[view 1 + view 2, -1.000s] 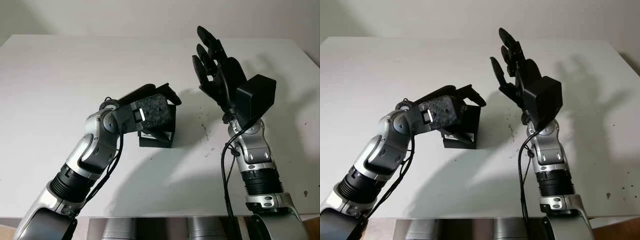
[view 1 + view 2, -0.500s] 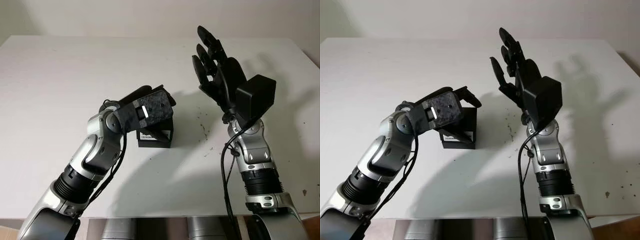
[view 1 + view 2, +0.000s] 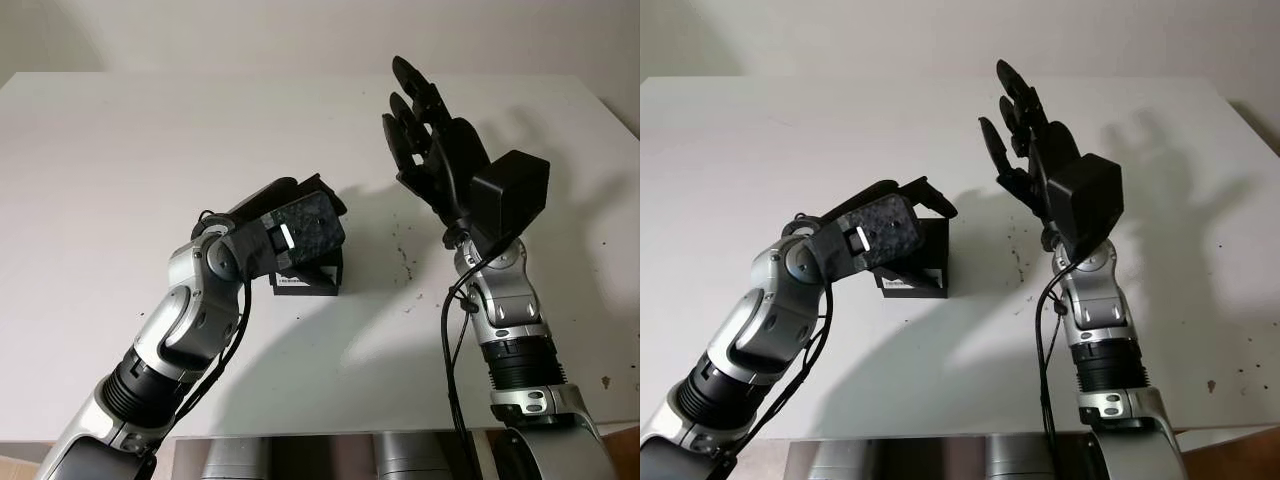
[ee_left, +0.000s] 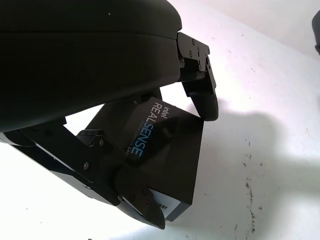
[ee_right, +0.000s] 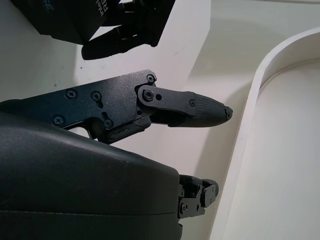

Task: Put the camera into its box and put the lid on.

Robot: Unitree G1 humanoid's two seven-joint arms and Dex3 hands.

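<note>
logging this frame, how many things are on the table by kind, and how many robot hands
black box: 1
robot hands: 2, the left hand over the box, the right hand open, raised above the white table
total: 3

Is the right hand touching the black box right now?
No: the right hand is raised above the table, apart from the black box under the left hand.

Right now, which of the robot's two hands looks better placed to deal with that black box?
The left hand: it is already over the black box, fingers around it. The right hand is open, raised above the table.
</note>
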